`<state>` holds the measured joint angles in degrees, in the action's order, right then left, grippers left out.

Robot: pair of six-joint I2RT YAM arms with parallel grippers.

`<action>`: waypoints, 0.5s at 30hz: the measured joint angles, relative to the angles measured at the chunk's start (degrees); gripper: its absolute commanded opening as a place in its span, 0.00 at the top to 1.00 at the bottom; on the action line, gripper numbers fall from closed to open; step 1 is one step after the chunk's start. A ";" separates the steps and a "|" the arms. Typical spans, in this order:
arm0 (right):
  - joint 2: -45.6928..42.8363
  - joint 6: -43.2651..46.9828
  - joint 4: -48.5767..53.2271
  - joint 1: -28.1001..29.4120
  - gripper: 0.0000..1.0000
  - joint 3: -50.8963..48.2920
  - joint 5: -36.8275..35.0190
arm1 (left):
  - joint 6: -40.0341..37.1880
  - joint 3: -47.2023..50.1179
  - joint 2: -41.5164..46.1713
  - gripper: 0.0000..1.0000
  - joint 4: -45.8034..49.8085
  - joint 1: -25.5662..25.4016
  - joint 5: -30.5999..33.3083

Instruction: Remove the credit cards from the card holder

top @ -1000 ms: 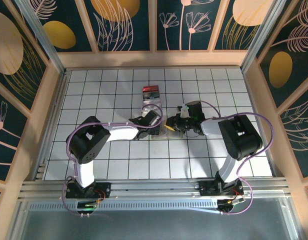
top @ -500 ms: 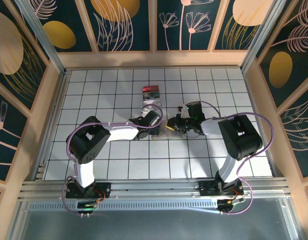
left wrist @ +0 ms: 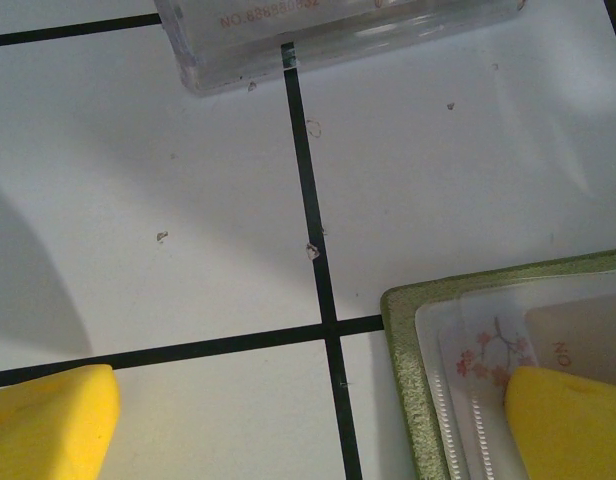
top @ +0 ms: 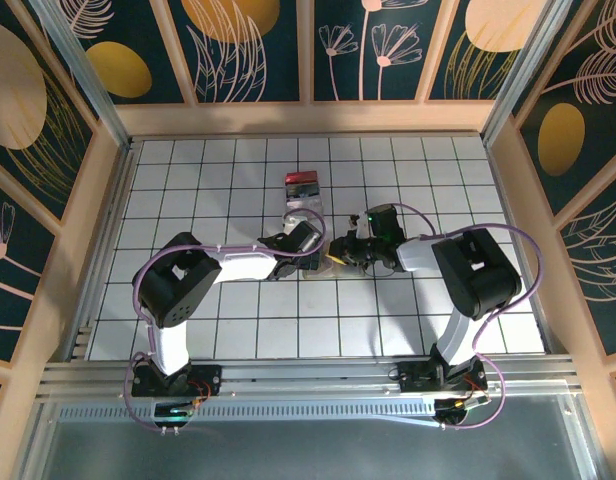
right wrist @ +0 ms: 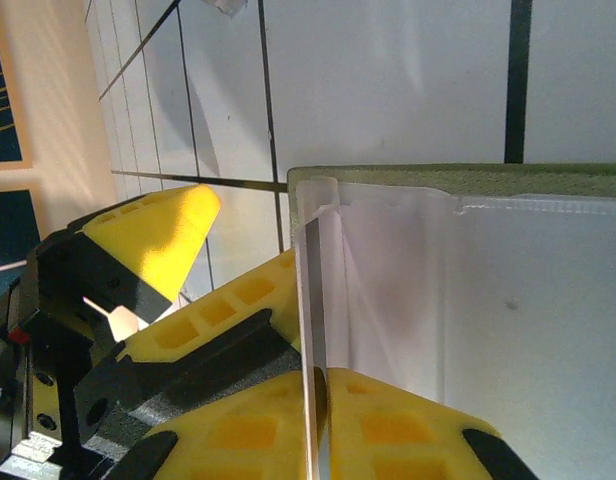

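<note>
The card holder (left wrist: 400, 330) lies lower right under one finger (left wrist: 568, 425) of the wide-open left tool (left wrist: 308, 430), and the right tool (right wrist: 318, 405), pinching a thin edge (right wrist: 313, 290) (card or sleeve, unclear), may drag it if that finger slips.

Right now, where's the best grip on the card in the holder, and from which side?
The card stands edge-on at the open side of the clear sleeve in the card holder. Likely best: pinch that free edge across its flat faces, coming from the open side, as the right gripper is shut on it.
</note>
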<state>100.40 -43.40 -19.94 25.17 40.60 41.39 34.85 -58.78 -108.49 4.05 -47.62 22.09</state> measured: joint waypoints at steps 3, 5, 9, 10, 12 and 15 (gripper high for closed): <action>0.00 0.17 0.85 -0.07 0.90 0.11 -0.79 | 0.17 0.20 0.00 0.01 -0.37 -0.02 0.04; -0.09 0.68 1.31 -0.24 0.90 0.15 -1.05 | 0.31 0.22 0.00 0.01 -0.46 -0.02 0.15; -1.03 1.31 2.60 -0.96 0.90 0.15 -1.36 | 0.39 0.24 0.00 0.01 -0.46 -0.02 0.28; -1.38 1.40 2.84 -1.22 0.90 0.15 -1.44 | 0.39 0.24 0.00 0.01 -0.46 -0.02 0.31; -1.90 1.53 3.39 -1.60 0.91 0.15 -1.46 | 0.42 0.24 0.00 0.01 -0.46 -0.02 0.44; -2.08 1.57 3.85 -1.88 0.92 0.15 -1.46 | 0.59 0.22 -0.04 0.01 -0.46 -0.02 0.44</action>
<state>98.32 -41.82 -16.10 23.29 40.75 39.92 35.44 -58.57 -108.53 3.60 -47.64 22.52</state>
